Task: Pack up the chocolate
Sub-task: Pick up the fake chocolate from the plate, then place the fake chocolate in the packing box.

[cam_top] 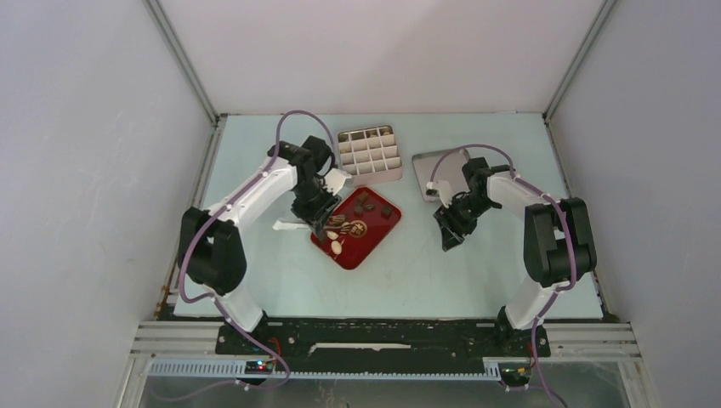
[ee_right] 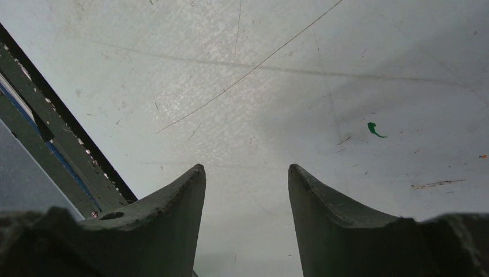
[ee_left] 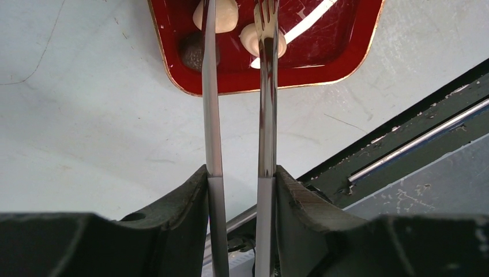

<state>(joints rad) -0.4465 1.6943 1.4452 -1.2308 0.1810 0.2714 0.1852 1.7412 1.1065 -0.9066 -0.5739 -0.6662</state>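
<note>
Pale table (cam_top: 442,272) inside white walls. Left gripper (ee_left: 240,173) clamped on metal tongs (ee_left: 212,115), arm bent down over red tray (ee_left: 323,57). Chocolate straight ahead: two cream-white pieces (ee_left: 226,14) at the tong tips, dark piece (ee_left: 192,52) just left of them. Right gripper (ee_right: 245,173) parted wide, holding nothing, tilted down over table, well apart from tray.

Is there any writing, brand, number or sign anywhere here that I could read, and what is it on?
No words or numbers can be read in any view.
Gold emblem on the red tray: too small to read.
Green mark on the table: a smudge, not a letter.
Metal tongs in the left gripper: no marking shows.
</note>
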